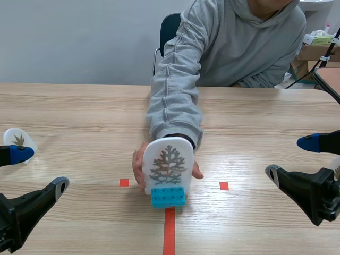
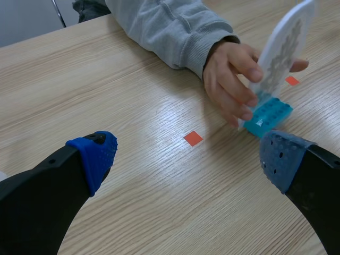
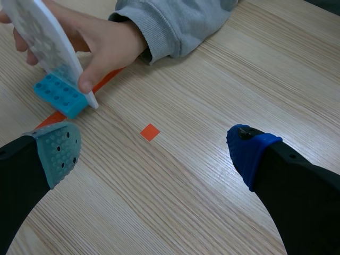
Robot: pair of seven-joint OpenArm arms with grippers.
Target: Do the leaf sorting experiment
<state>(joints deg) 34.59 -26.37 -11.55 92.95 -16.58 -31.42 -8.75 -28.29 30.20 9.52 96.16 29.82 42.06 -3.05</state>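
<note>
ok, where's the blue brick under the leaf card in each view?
Scene view: blue brick mid-table, on the tape line.
Left wrist view: ahead of the left hand, under the card.
Right wrist view: ahead of the right hand, on the tape line.
Shared landmark: person's hand.

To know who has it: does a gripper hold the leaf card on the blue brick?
No, a person's hand holds the leaf card on its blue brick; the left gripper and right gripper stand open elsewhere.

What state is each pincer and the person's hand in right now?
Left pincer: open, empty.
Right pincer: open, empty.
Person's hand: holding the white leaf card on its blue brick base.
</note>
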